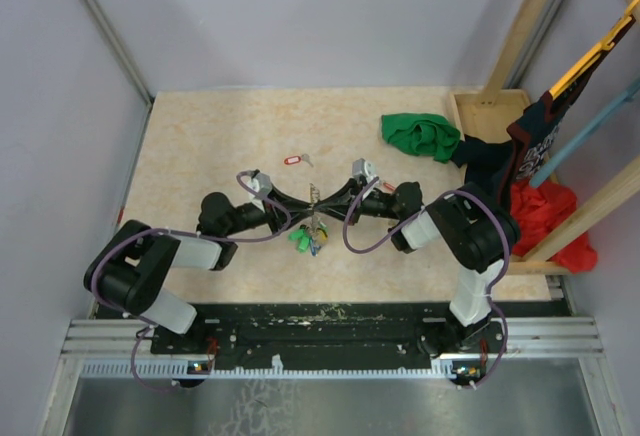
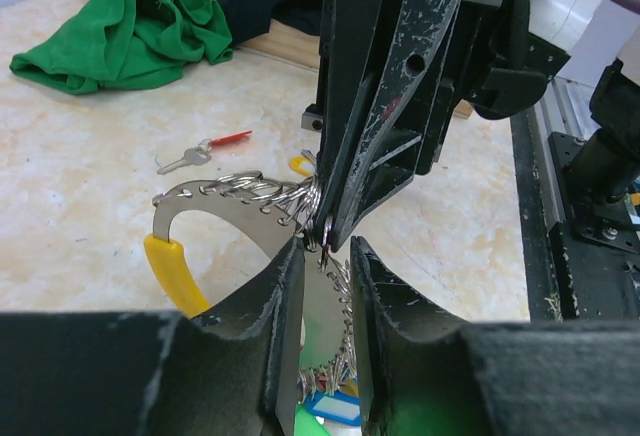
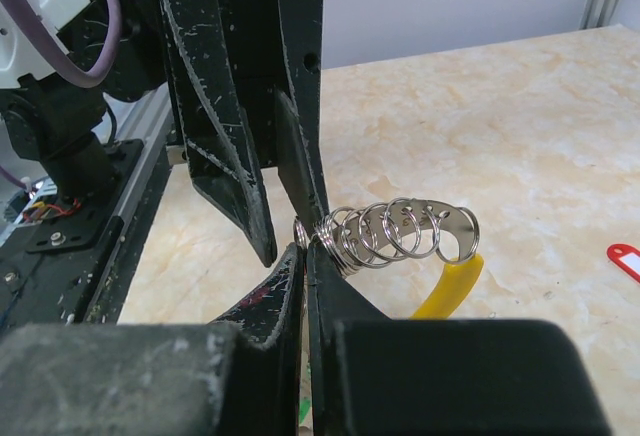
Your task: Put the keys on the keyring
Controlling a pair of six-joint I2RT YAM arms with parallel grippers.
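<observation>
Grey metal keyring (image 2: 205, 201), with a yellow sleeve (image 2: 175, 271) and a row of small rings (image 3: 385, 231) threaded on it, is held over the middle of the tabletop (image 1: 200, 136). Coloured tags (image 1: 308, 239) dangle beneath it. The right gripper (image 3: 303, 256) is clenched on the keyring's edge beside those small rings. The left gripper (image 2: 327, 256) has its jaws slightly apart, astride the band; whether they pinch it cannot be told.

Risk: the right hold is a thin pinch at the tips, so the hanging weight could twist the keyring loose. The two grippers sit nearly touching and could knock together.

Both arms reach inward, forearms low, meeting tip to tip. A red-tagged key (image 2: 205, 151) lies apart on the tabletop.
</observation>
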